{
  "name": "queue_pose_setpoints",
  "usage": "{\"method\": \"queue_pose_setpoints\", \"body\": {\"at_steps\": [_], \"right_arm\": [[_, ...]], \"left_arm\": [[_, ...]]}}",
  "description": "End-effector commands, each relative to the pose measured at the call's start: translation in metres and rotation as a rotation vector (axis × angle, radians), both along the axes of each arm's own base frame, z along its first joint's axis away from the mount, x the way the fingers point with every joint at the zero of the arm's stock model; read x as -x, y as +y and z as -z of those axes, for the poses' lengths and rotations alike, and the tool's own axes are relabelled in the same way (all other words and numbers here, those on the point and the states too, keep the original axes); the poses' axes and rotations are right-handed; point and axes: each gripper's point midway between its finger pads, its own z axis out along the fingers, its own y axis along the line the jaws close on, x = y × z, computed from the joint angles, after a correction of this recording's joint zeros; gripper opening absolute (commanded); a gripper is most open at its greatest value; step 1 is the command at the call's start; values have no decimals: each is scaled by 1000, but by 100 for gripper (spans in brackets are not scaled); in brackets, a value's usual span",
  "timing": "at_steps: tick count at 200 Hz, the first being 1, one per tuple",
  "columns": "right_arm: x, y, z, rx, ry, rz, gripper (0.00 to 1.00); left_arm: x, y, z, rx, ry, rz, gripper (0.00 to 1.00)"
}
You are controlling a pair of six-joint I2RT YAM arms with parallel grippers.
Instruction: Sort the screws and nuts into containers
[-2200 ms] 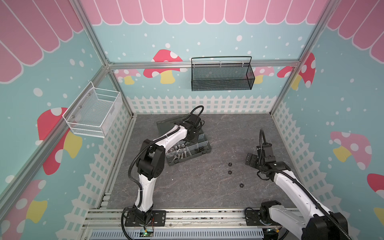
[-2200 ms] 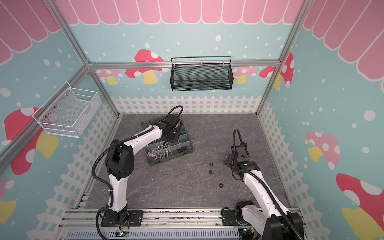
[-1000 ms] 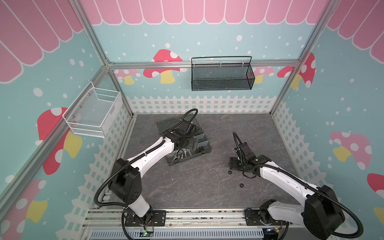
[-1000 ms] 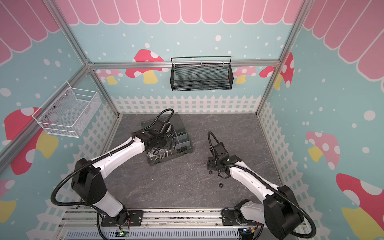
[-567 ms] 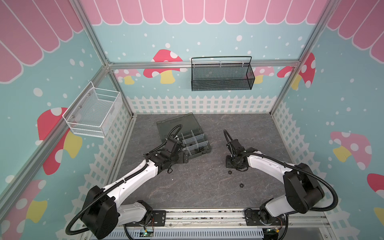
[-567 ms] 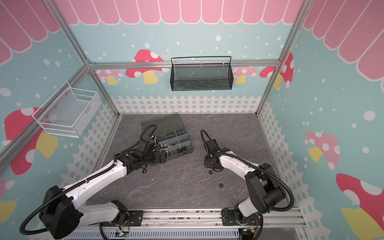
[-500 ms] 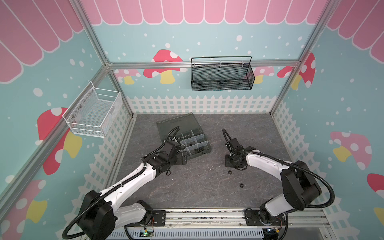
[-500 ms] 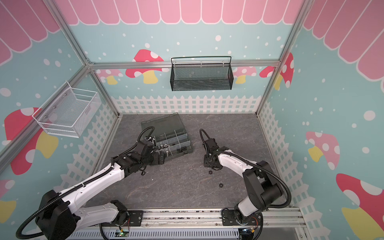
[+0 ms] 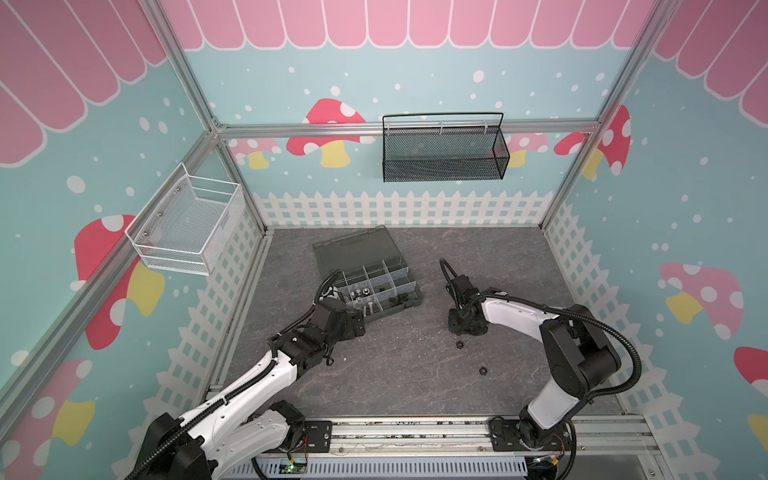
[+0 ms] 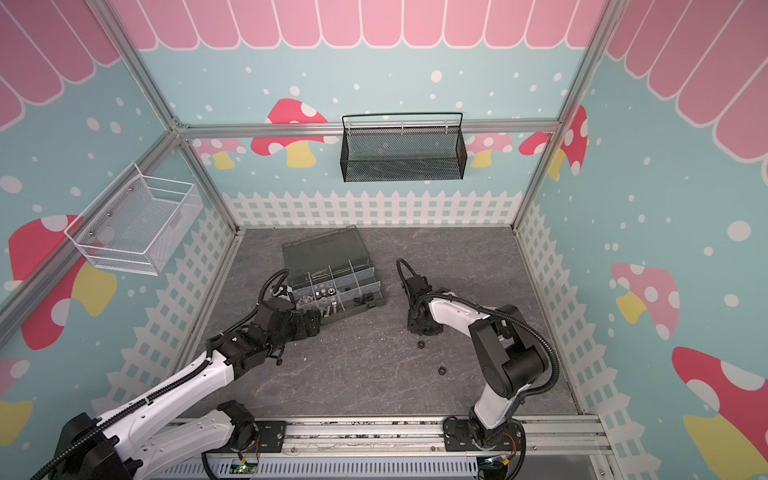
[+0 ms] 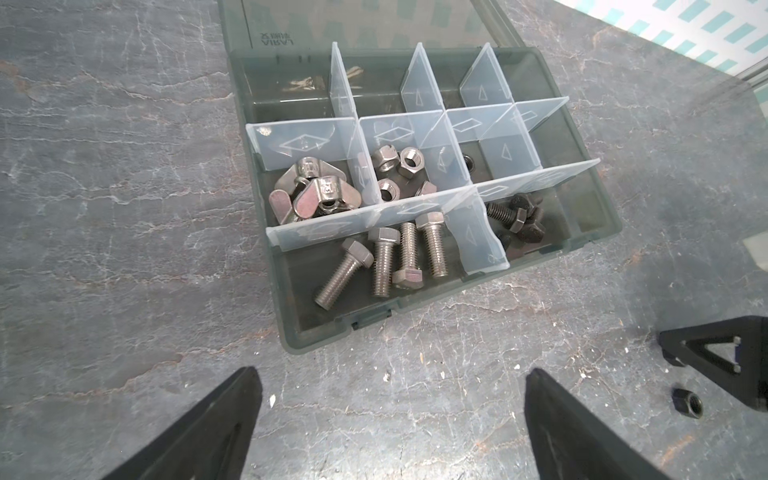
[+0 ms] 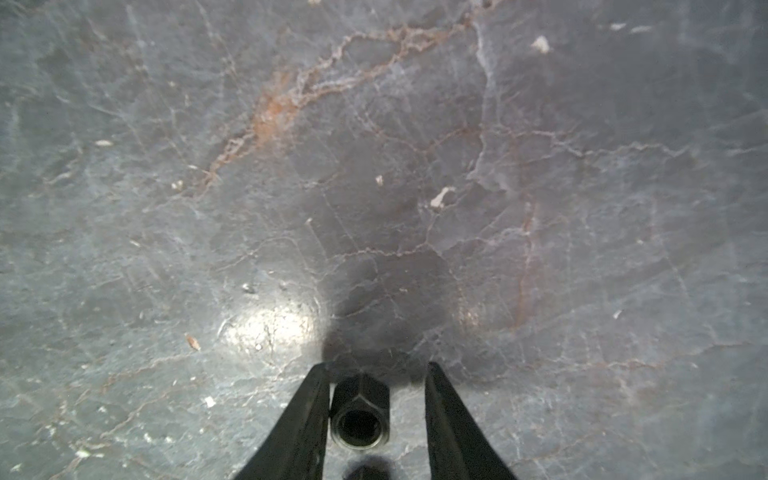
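Black hex nut (image 12: 360, 415) between right gripper's (image 12: 376, 365) half-open jaws, one finger (image 12: 303, 415) touching, other apart; left gripper (image 11: 391, 370) spread wide at organizer box's (image 9: 419, 291) seven o'clock.

One dark-grey organizer box (image 9: 353, 249) lies open, divided into ten compartments (image 11: 561, 137). Inside are four silver screws (image 11: 384, 262), four silver hex nuts (image 11: 411, 157) and one boxed black nut (image 11: 469, 160). There is also a heap of at least two silver wing nuts (image 11: 316, 195), and a cluster of black screws (image 11: 517, 216) too tangled to count.

Three more black nuts lie loose on the table (image 9: 395, 374): a near nut (image 9: 483, 370), a middle nut (image 9: 459, 344), and a third nut (image 12: 360, 415) shown only in the right wrist view.

There are two baskets, one white wire basket (image 9: 187, 232) and one black mesh basket (image 9: 444, 153). There are two robot arms, a left arm (image 9: 257, 382) and a right arm (image 9: 515, 316).
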Motion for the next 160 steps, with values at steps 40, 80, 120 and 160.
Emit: {"method": "queue_pose_setpoints", "body": {"at_steps": [40,80,120,160], "right_arm": [[8,-7,11,12,36,12,33],[19,-6,11,-6,63,-17,38],[29,-3,16,-3,90,-55,38],[30,1,18,6,104,-66,35]], "left_arm": [[-4,0,5,29,9,-34,99],[-4,2,2,30,-1,-42,99],[-6,2,3,30,1,-49,99],[-7,1,5,30,9,-46,99]]}}
